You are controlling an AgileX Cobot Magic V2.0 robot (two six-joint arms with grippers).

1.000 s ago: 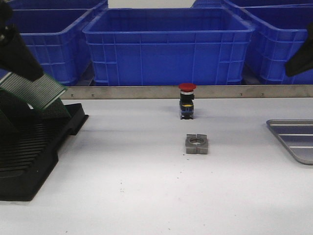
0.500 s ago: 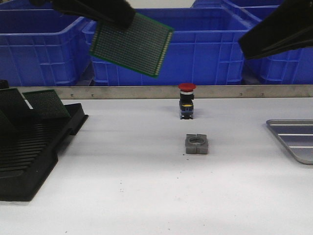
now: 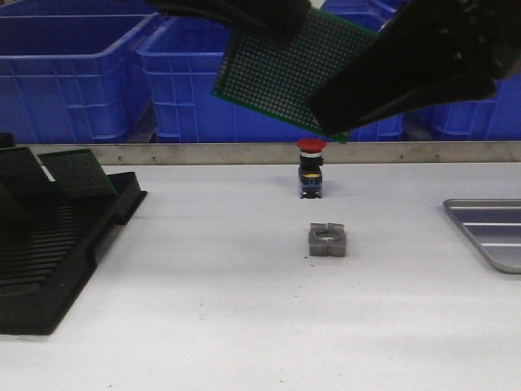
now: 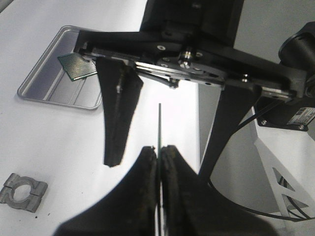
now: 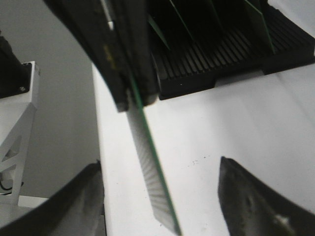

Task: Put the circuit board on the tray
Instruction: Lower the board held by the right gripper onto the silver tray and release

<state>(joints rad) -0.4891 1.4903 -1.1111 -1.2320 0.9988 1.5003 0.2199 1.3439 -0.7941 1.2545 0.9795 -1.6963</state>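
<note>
My left gripper [image 3: 252, 16] is shut on a green perforated circuit board [image 3: 281, 69] and holds it high above the table's middle, in front of the blue crates. In the left wrist view my left gripper [image 4: 159, 148] pinches the board's edge [image 4: 160, 123]. My right gripper [image 3: 334, 110] is open, with the board's free end between its fingers [image 4: 118, 113]. In the right wrist view the board [image 5: 152, 182] stands between the right gripper's [image 5: 160, 164] spread fingers without touching them. The grey tray [image 3: 488, 232] lies at the right edge. It holds another board [image 4: 76, 66].
A black slotted rack [image 3: 49, 244] with more boards [image 3: 77, 173] stands at the left. A red push button [image 3: 311, 167] and a split metal block [image 3: 328, 239] stand mid-table. Blue crates [image 3: 277, 81] line the back behind a metal strip.
My left gripper lifted the board from the rack and carried it right to the middle. My right gripper came in from the right and now straddles the board's free end.
</note>
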